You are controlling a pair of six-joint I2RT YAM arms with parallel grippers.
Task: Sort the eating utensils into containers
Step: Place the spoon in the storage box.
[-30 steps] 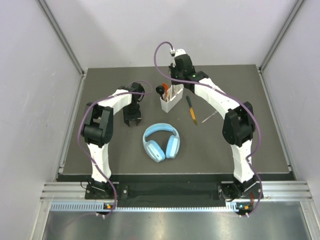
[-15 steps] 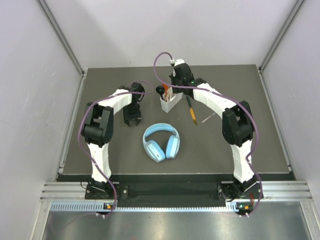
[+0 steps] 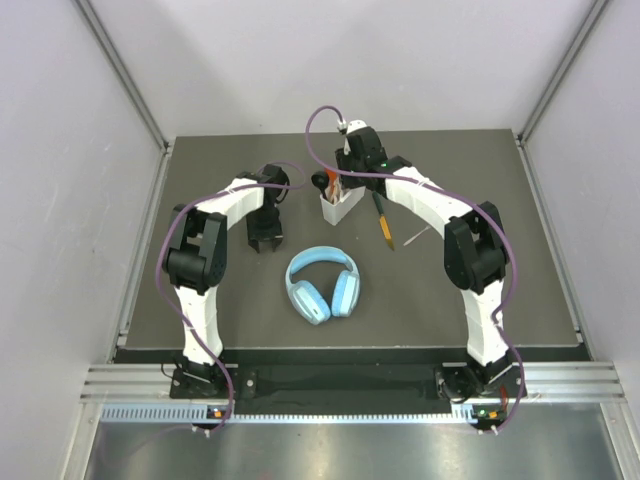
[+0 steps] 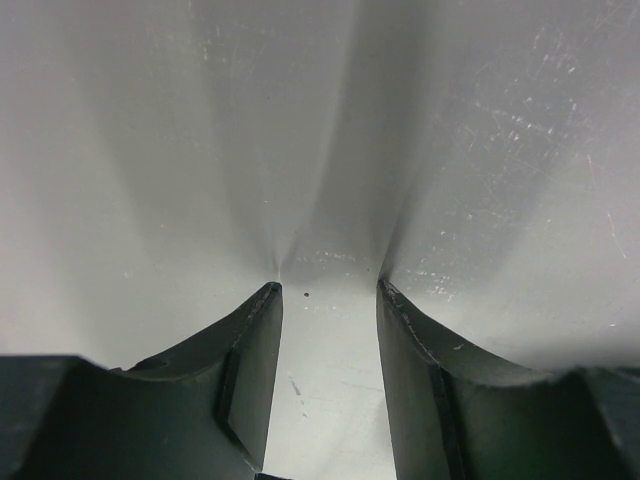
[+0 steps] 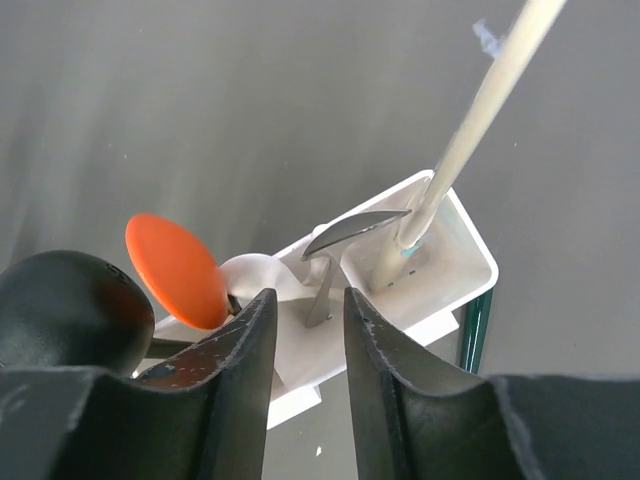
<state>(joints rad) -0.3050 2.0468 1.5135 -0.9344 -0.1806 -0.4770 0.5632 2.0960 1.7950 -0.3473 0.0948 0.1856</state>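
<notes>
The dark table (image 3: 200, 300) carries light-blue headphones (image 3: 322, 283) near its middle. Behind them stands the white caddy (image 3: 340, 209), with the right gripper (image 5: 307, 296) directly above it, jaws parted and clamping nothing. The left gripper (image 3: 265, 243) hangs left of the headphones over bare table, jaws apart and empty. A knife (image 3: 383, 220) lies just right of the caddy. In the caddy stand a black scoop (image 5: 70, 310), an orange spoon (image 5: 175, 270), a grey utensil (image 5: 350, 232) and a white handle (image 5: 490, 110).
</notes>
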